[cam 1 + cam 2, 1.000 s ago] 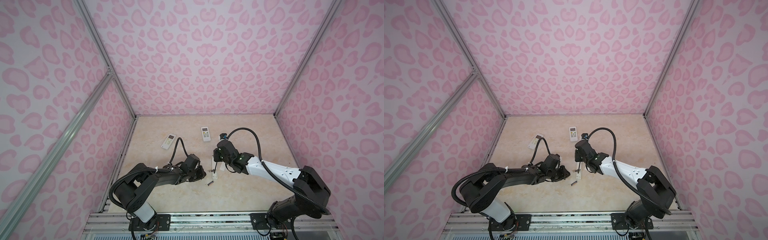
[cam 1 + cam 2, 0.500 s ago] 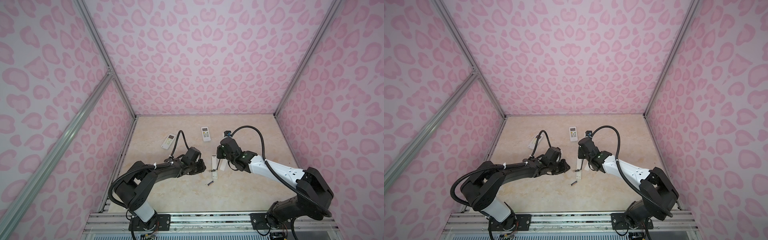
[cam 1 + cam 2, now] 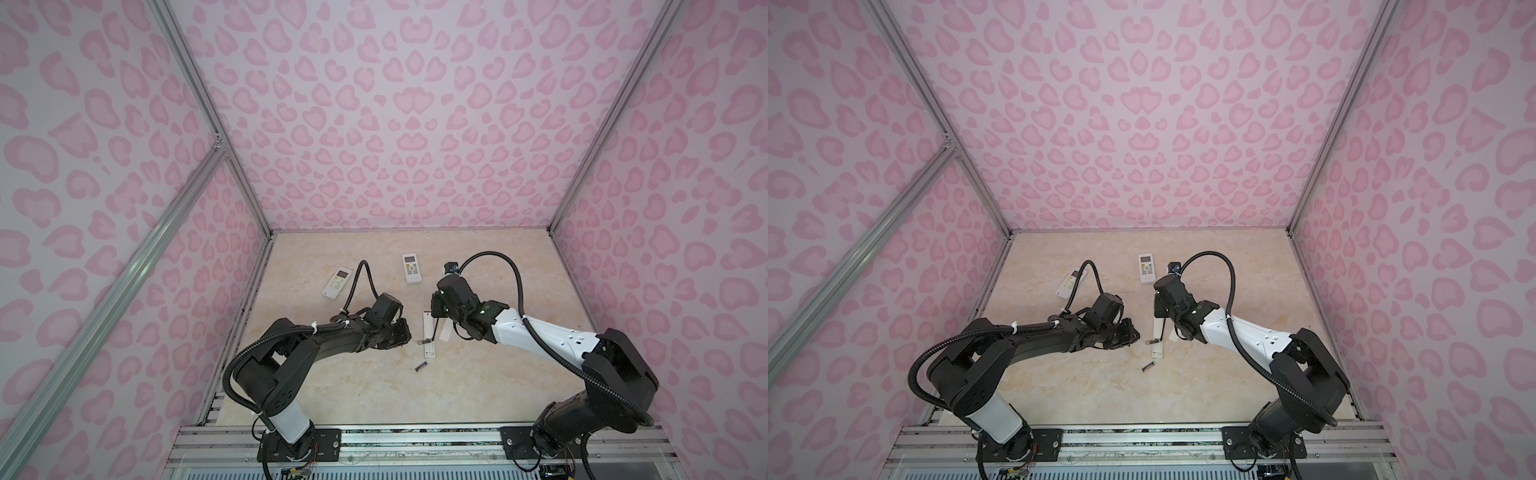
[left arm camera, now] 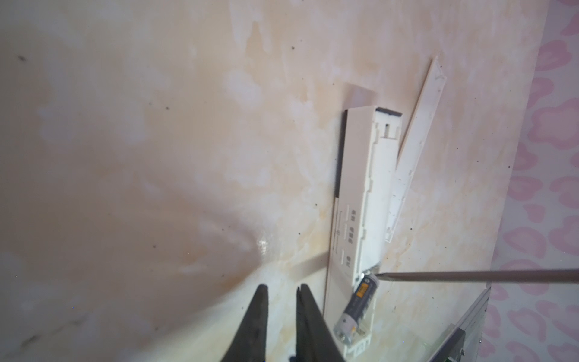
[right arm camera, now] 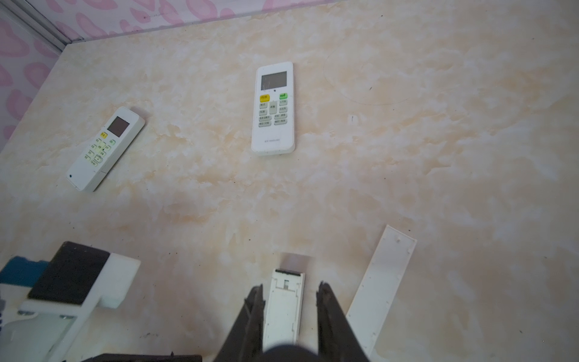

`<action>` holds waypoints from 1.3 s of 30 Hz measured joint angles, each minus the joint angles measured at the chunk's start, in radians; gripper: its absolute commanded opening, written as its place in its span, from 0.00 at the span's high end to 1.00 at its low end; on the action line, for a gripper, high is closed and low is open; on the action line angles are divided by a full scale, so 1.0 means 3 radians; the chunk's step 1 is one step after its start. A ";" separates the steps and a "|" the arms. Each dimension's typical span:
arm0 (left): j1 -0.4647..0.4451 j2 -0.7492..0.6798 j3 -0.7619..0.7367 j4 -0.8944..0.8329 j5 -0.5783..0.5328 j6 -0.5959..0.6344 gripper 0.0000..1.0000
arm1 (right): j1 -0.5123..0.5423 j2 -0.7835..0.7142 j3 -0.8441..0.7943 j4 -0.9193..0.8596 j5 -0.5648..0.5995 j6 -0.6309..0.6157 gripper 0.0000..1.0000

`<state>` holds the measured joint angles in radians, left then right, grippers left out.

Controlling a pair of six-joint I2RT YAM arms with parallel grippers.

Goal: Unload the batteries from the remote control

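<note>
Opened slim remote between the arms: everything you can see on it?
Slim white plastic remote lies flat, compartment side up, black strip at its far end. Its back cover is off, lying alongside. One dark battery with an orange label sits askew, half out at the near end. The screwdriver tip in the right gripper meets that battery's end.

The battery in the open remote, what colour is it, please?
Dark bluish-grey battery with an orange patch and silver end; left wrist view.
</note>
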<state>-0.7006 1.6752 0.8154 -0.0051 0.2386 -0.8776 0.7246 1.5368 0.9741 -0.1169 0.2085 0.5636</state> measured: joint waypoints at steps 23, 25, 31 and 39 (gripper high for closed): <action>0.0000 0.0011 -0.0025 0.0003 0.0000 -0.0003 0.79 | 0.0006 -0.0004 0.0042 0.0046 -0.0239 -0.0005 1.00; 0.0000 0.0011 -0.0029 0.0004 -0.0001 -0.0001 0.79 | 0.0005 -0.0056 0.0042 0.0034 -0.0235 -0.0008 1.00; 0.0001 0.0005 -0.0031 -0.0005 -0.0011 0.0024 0.75 | -0.0093 -0.0282 0.0034 -0.0150 -0.0146 -0.0036 1.00; 0.0097 -0.0267 0.0036 -0.0238 -0.0106 0.0177 0.68 | -0.0689 -0.0662 -0.0198 -0.0552 -0.0202 -0.0154 1.00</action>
<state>-0.6716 1.5951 0.8261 -0.0765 0.2070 -0.8246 0.5179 1.3380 0.9146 -0.2825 0.1478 0.5175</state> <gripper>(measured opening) 0.312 0.250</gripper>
